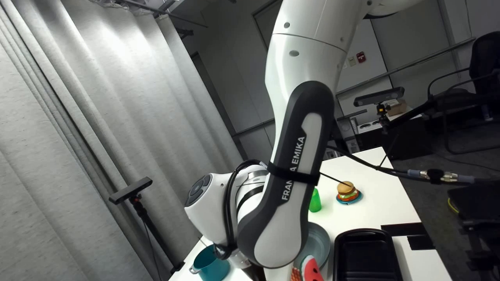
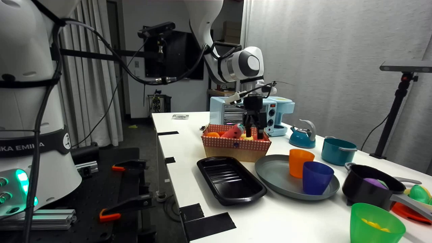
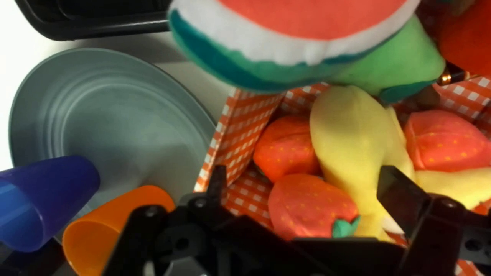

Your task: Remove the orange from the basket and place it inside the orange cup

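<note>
In an exterior view, the arm [image 1: 297, 132] fills the center, a burger [image 1: 346, 190] right of it, a watermelon slice [image 1: 311, 269] at bottom. In an exterior view, the gripper [image 2: 254, 134] points down at the right end of the basket [image 2: 219, 149]; the orange [image 2: 212, 134] sits inside at left, and the orange cup [image 2: 299, 163] stands on a plate [image 2: 275, 173] right of center. In the wrist view, the gripper is released, jaws wide apart over a strawberry [image 3: 308, 207] at lower center.
</note>
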